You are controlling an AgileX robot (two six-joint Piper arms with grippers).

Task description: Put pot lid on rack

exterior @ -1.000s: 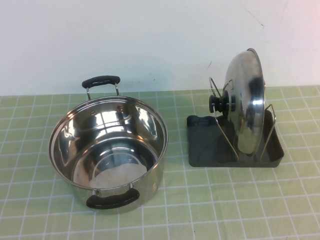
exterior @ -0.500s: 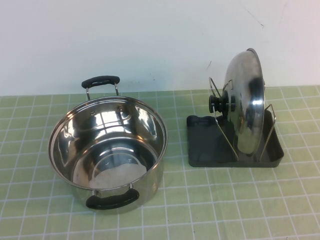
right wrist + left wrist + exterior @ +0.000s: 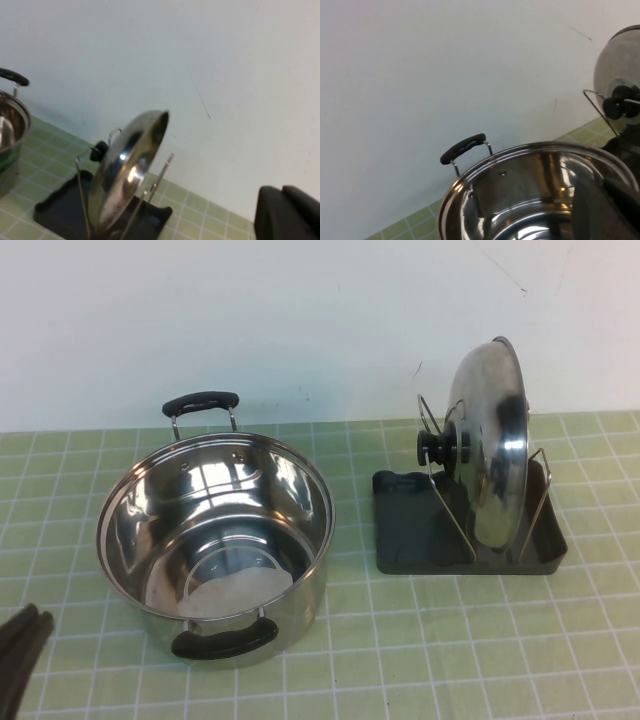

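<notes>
The pot lid [image 3: 492, 450], shiny steel with a black knob [image 3: 438, 446], stands on edge between the wire loops of the dark grey rack [image 3: 400, 540] at the right. It also shows in the right wrist view [image 3: 125, 170] and the left wrist view [image 3: 617, 75]. My left gripper [image 3: 36, 618] is at the table's front left, beside the pot and far from the lid, with its fingers together and empty. My right gripper [image 3: 282, 192] shows only in its wrist view, to the side of the rack [image 3: 60, 210], fingers together and empty.
A large steel pot [image 3: 215, 540] with two black handles stands open at the left centre, close to my left gripper. A white wall runs along the back of the green tiled table [image 3: 420, 660].
My left gripper's dark fingers have come into the high view at the lower left corner. The lid, rack and pot have not moved.
</notes>
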